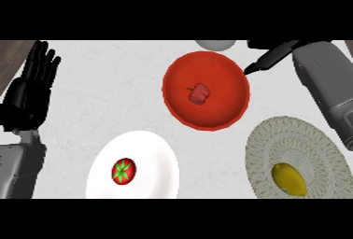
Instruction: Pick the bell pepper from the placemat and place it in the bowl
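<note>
A small red bell pepper (200, 93) lies inside the red bowl (178, 106), near its middle. The round grey woven placemat (265, 140) sits at the lower right and carries a yellow lemon-like fruit (288, 179). My right hand (274, 53) hovers at the upper right, just past the bowl's far right rim. Its fingers are stretched toward the rim and hold nothing. My left hand (31, 88) rests open at the left edge, fingers up, well away from the bowl.
A white plate (148, 149) with a red tomato (123, 171) on it stands at the lower middle, in front of the bowl. A pale grey rounded object (215, 44) shows at the top edge behind the bowl. A dark wooden strip (14, 51) runs at the top left.
</note>
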